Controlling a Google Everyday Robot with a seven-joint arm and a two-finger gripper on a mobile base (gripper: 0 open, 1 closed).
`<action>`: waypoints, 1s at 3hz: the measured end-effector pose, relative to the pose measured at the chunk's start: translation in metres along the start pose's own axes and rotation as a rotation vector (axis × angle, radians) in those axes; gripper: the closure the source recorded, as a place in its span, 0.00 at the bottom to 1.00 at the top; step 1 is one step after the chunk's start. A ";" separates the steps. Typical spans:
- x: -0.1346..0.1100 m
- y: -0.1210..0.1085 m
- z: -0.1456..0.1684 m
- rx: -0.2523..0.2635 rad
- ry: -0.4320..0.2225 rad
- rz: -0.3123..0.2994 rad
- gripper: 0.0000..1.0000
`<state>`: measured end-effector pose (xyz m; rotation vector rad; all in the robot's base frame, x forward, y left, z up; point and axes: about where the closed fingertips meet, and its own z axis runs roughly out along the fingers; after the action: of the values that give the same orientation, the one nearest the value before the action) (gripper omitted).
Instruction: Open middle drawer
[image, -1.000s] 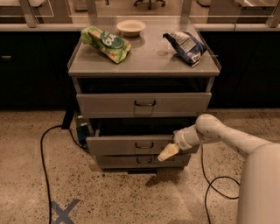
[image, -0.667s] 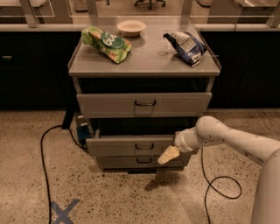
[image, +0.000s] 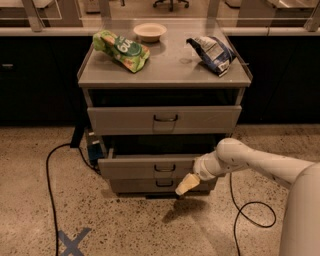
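The middle drawer (image: 135, 168) is a grey metal drawer with a small dark loop handle (image: 165, 168) at its centre. It stands pulled out a little from the cabinet, with a dark gap above its front. My gripper (image: 184, 186) has pale cream tips and hangs low, to the right of and below that handle, in front of the bottom drawer (image: 145, 186). It is apart from the handle. My white arm (image: 250, 162) reaches in from the right.
The tall top drawer (image: 125, 120) is also slightly out. On the cabinet top (image: 170, 67) lie a green bag (image: 121, 50), a blue-white bag (image: 212, 52) and a small bowl (image: 150, 31). Black cables (image: 47, 170) run on the speckled floor on both sides. A blue tape cross (image: 72, 241) marks the floor.
My gripper has moved a little to the left, away from the middle drawer's front. The drawer stays pulled out as before.
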<state>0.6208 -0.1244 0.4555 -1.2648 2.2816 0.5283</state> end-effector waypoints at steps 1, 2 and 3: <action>-0.013 -0.006 0.019 0.008 0.011 -0.030 0.00; -0.013 -0.003 0.032 -0.011 0.036 -0.038 0.00; -0.012 0.002 0.031 -0.030 0.050 -0.035 0.00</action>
<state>0.6310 -0.0984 0.4378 -1.3441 2.2966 0.5259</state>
